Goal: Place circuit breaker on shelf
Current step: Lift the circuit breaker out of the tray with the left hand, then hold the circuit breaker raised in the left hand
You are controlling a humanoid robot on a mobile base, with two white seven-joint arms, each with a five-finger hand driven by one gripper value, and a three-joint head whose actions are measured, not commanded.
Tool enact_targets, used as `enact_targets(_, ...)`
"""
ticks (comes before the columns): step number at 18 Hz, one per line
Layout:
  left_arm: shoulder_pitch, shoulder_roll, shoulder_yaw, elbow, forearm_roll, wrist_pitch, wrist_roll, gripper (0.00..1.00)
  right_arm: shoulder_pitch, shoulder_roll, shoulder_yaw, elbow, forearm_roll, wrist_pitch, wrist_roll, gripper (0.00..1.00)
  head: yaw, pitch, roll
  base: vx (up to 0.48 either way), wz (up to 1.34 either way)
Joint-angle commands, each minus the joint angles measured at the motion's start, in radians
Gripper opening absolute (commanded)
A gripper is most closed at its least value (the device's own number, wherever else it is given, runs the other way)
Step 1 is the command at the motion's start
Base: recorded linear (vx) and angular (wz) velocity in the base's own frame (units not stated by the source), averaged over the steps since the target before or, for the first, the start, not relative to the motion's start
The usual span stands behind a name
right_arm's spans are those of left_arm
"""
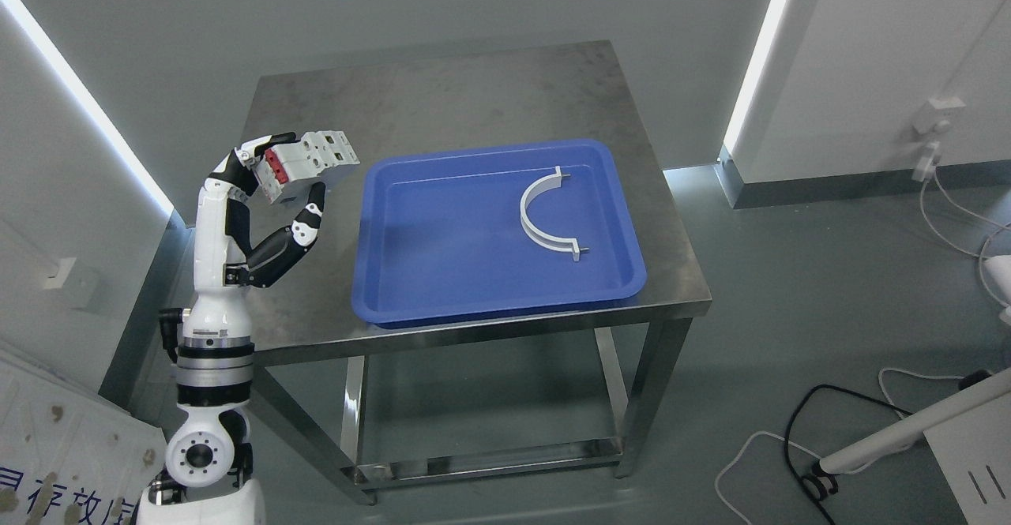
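Gripping the breaker [310,163] above the table's [474,91] left edge, the left hand [268,193] should keep it level and clear of the tray [442,296] en route.

Seen from above: steel tabletop [474,91] on metal legs, grey floor around it. Left arm rising from lower left, left hand [272,193] raised over the tabletop's left edge, fingers [308,221] closed around a breaker [308,163], white-grey with a red face, tilted and clear of the surface. Just right of the hand, a blue tray [411,288] filling most of the tabletop. Inside the tray, toward its right side, a white curved bracket [533,221] lying flat. Cables [798,430] on the floor at lower right.
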Motion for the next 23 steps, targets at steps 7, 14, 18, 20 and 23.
enact_targets(7, 0.012, 0.011, 0.017, -0.062, 0.004, -0.002, 0.0, 0.12, 0.0, -0.017, 0.0, 0.0, 0.0, 0.0, 0.0, 1.0, 0.0, 0.0, 0.0, 0.0, 0.0)
enact_targets(14, 0.02, 0.011, 0.008, -0.067, 0.006, -0.008, 0.0, 0.12, 0.0, -0.017, 0.0, 0.0, 0.0, 0.0, 0.0, 1.0, 0.0, 0.0, 0.0, 0.0, 0.0)
enact_targets(18, 0.023, 0.011, 0.003, -0.068, 0.006, -0.008, 0.0, 0.12, 0.0, -0.017, 0.0, 0.0, 0.0, 0.0, 0.0, 1.0, 0.0, 0.0, 0.0, 0.0, 0.0)
enact_targets(20, 0.041, 0.011, 0.009, -0.068, 0.006, -0.009, 0.0, 0.12, 0.0, -0.017, 0.0, 0.0, 0.0, 0.0, 0.0, 1.0, 0.0, 0.0, 0.0, 0.0, 0.0)
enact_targets(23, 0.052, 0.011, 0.029, -0.067, 0.006, -0.017, 0.0, 0.12, 0.0, -0.017, 0.0, 0.0, 0.0, 0.0, 0.0, 1.0, 0.0, 0.0, 0.0, 0.0, 0.0)
